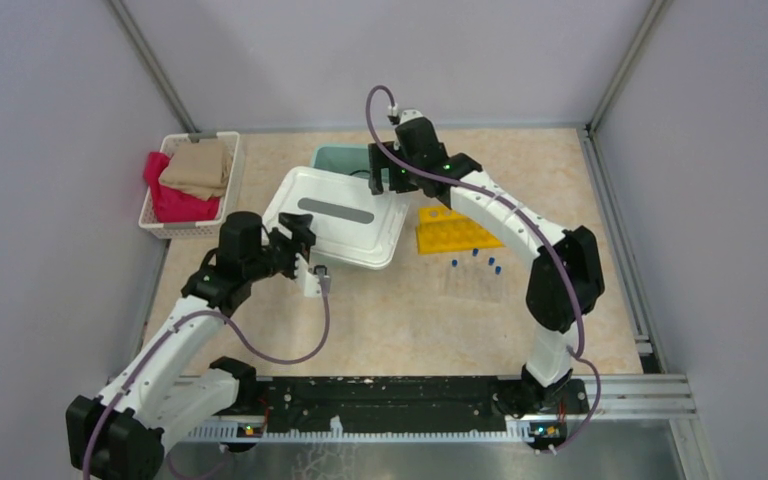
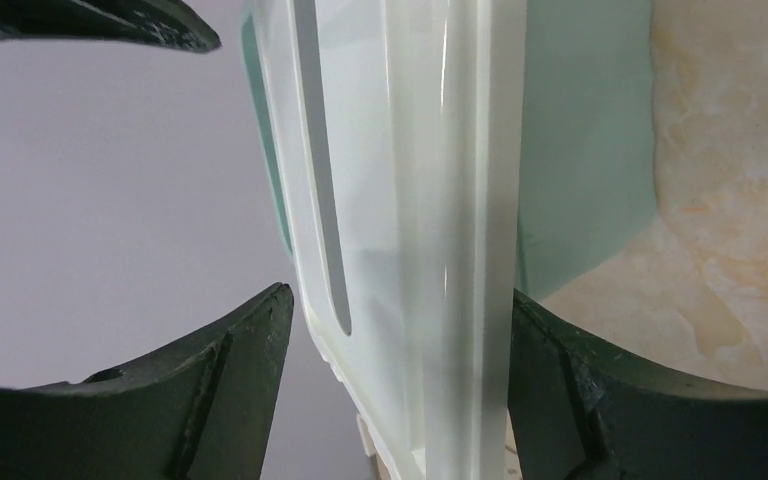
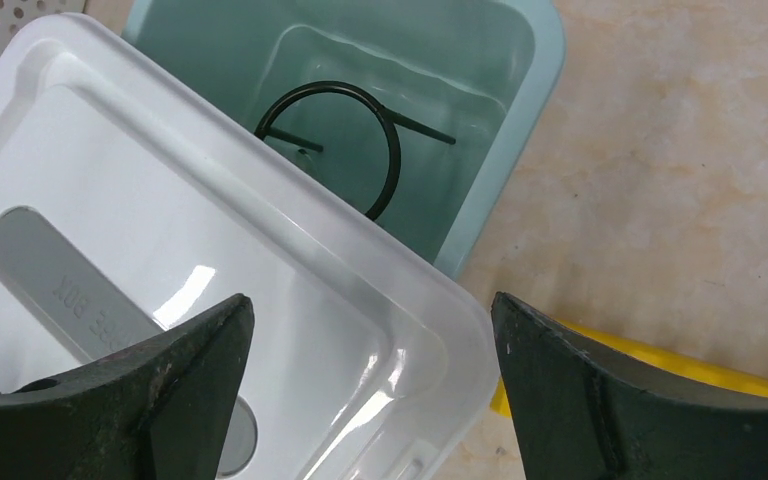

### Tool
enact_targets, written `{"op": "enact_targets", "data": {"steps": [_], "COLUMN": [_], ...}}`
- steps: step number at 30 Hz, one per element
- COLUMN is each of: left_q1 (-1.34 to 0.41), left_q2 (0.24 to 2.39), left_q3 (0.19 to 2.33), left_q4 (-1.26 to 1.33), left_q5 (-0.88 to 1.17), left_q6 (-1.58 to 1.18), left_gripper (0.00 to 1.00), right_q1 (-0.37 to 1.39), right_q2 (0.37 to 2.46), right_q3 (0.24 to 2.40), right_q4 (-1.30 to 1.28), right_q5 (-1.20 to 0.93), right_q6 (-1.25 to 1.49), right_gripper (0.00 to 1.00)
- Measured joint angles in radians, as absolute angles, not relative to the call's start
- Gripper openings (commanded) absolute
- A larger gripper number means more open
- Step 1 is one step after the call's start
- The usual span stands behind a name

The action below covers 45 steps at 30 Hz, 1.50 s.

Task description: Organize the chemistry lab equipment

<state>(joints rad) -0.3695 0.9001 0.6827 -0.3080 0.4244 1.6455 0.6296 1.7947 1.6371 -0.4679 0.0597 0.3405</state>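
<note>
My left fingers (image 2: 210,400) straddle the near left rim of a white lid (image 2: 400,250). The rim fills the gap between them, so I read them as pinching it, though a sliver of space shows at one tip. My right fingers (image 3: 600,400) are spread wide with nothing between them. They hang over the spot where the lid overlaps a teal bin (image 3: 415,40).

The lid hides most of the bin's near left part. The top camera loses some of the rest of the bin behind my right wrist, and the wrist view sees inside more clearly. There a black wire ring (image 3: 330,140) lies on the bin floor, its straight handle pointing right and slightly near. A short stub crosses the ring's left side, and I cannot tell what that is.

Right of the lid sits the yellow rack (image 1: 455,235), its long axis running left to right and skewed a little. Just near of it lie the test tubes (image 1: 476,275). Their glass almost vanishes against the counter (image 1: 410,320), so I mainly see blue caps, which seem to sit at the far ends.

The counter is tan and marbled, with pale grey walls (image 1: 50,150) around it. A white basket (image 1: 228,160) of red and tan cloths sits at far left.
</note>
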Motion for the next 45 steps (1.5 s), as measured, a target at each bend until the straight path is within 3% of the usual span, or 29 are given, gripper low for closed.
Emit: {"op": "enact_targets", "data": {"steps": [7, 12, 18, 37, 45], "left_q1": [-0.369, -0.358, -0.331, -0.025, 0.021], "left_q2": [0.934, 0.987, 1.01, 1.106, 1.066], "left_q3": [0.684, 0.719, 0.77, 1.072, 1.03], "left_q4": [-0.279, -0.274, -0.324, -0.603, -0.7], "left_q5": [0.317, 0.293, 0.292, 0.424, 0.475], "left_q6": [1.623, 1.605, 1.584, 1.215, 1.206], "left_gripper": [0.79, 0.83, 0.95, 0.91, 0.9], "right_q1": [0.63, 0.63, 0.628, 0.625, 0.625], "right_q2": [1.799, 1.8, 1.8, 1.793, 1.793], "right_q3": [1.618, 1.582, 1.563, 1.53, 1.53], "right_q4": [-0.438, -0.434, -0.414, -0.385, -0.405], "right_q5": [0.067, 0.083, 0.103, 0.131, 0.134], "right_q6": [0.34, 0.339, 0.341, 0.369, 0.371], "right_gripper": [0.84, 0.77, 0.69, 0.5, 0.48]}}
